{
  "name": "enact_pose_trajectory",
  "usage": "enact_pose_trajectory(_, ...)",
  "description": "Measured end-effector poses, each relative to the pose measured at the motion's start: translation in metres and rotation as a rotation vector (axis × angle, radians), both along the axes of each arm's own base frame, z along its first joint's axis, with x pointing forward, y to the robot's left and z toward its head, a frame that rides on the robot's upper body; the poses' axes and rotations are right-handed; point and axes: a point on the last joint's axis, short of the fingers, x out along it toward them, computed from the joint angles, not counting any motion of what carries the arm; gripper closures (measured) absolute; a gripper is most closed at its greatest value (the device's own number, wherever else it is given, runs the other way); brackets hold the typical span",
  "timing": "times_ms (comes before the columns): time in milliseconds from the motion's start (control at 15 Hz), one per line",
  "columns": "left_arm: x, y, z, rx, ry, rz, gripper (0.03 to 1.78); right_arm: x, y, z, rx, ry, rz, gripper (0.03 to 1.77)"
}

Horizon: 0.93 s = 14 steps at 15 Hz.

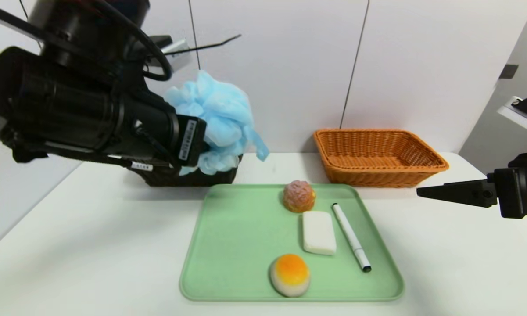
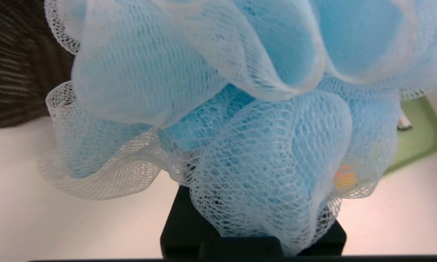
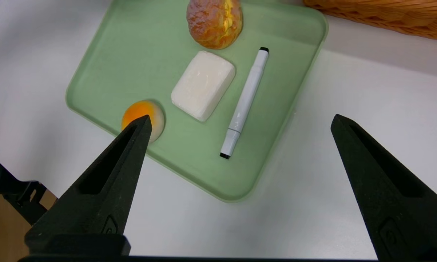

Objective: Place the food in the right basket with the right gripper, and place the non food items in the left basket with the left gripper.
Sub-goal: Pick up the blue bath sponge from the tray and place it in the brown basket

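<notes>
The bath pouf (image 1: 221, 118), light blue and fluffy, was up off the table in the grip of the left gripper (image 2: 253, 218), whose jaws were closed on its mesh. That gripper hung in front of the dark brown basket (image 1: 193, 177), on the left side of the table (image 1: 105, 245), and in the head view the pouf and the arm hid much of that basket. The green tray (image 1: 241, 245) lay on the table with four things on it. The cream puff (image 1: 299, 196), pinkish-brown and crusted, sat near its far edge. The white soap bar (image 1: 319, 232) lay just on the near side of the puff, and the marker pen (image 1: 351, 237), slim and white with black ends, lay slantwise to the right of the soap. The bun (image 1: 290, 275), whitish with an orange-yellow top, sat near the tray's near edge. Beyond the tray's far right corner stood the orange-tan wicker basket (image 1: 381, 173), upright on the table, its woven floor showing bare. The right gripper (image 3: 242, 116) was held to the right of the tray, its jaws spread wide with nothing between them.
</notes>
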Motion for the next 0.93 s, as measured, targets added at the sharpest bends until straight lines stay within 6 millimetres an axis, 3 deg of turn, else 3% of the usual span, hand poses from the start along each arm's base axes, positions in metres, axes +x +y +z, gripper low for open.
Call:
enact_pose_trajectory(200,0.035,0.029,0.013,0.053,-0.068,0.113,1.47,0.002,0.0,0.003,0.003,-0.036,0.001,0.1)
enact_pose_trajectory(400,0.08,0.054,0.007,0.093,-0.07,0.233,1.47,0.003,0.0,0.003,0.002,-0.045,-0.001,0.1)
enact_pose_trajectory(600,0.12,0.071,-0.012,0.108,-0.02,0.306,1.47,0.003,0.0,0.004,0.001,-0.047,0.0,0.1)
enact_pose_trajectory(933,0.174,0.093,-0.066,0.117,0.123,0.375,1.47,0.005,0.001,0.003,0.001,-0.043,0.001,0.1)
